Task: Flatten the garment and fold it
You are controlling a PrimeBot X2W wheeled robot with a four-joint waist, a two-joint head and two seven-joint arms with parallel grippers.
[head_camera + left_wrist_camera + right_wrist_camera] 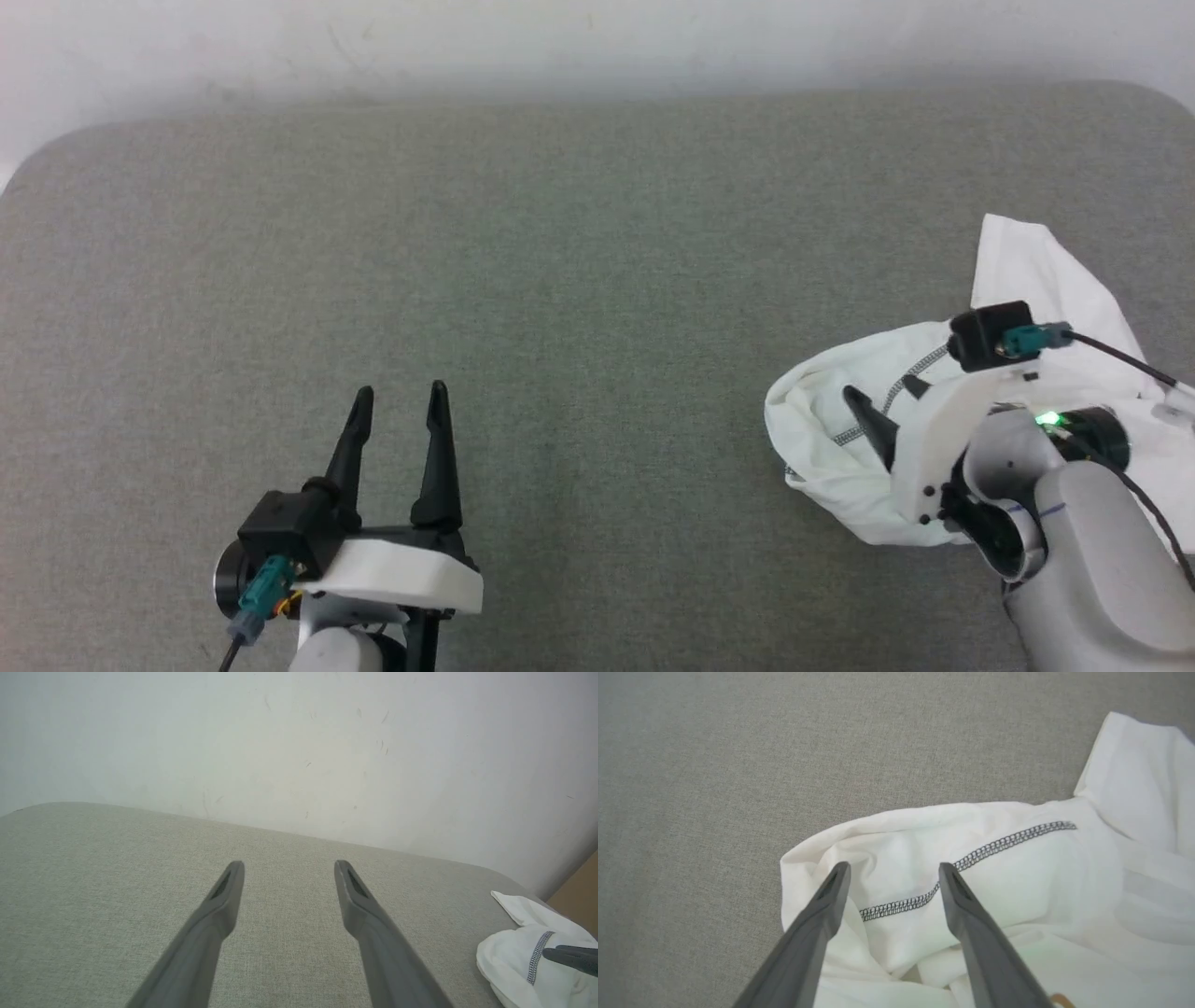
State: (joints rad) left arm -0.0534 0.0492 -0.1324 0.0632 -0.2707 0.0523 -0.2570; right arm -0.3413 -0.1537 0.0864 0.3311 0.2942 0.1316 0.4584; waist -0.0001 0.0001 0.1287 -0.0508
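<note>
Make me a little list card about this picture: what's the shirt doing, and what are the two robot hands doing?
garment: white T-shirt, crumpled in a heap, not flat, on the robot's right
surface: grey fabric top
left gripper: open, holding nothing, apart from the garment
right gripper: open, over the garment's zigzag stitching; contact unclear
fold: not started

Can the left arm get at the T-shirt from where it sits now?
Probably yes: only bare grey surface lies between the open left gripper and the bunched T-shirt, though the open right gripper over it may crowd the reach.
</note>
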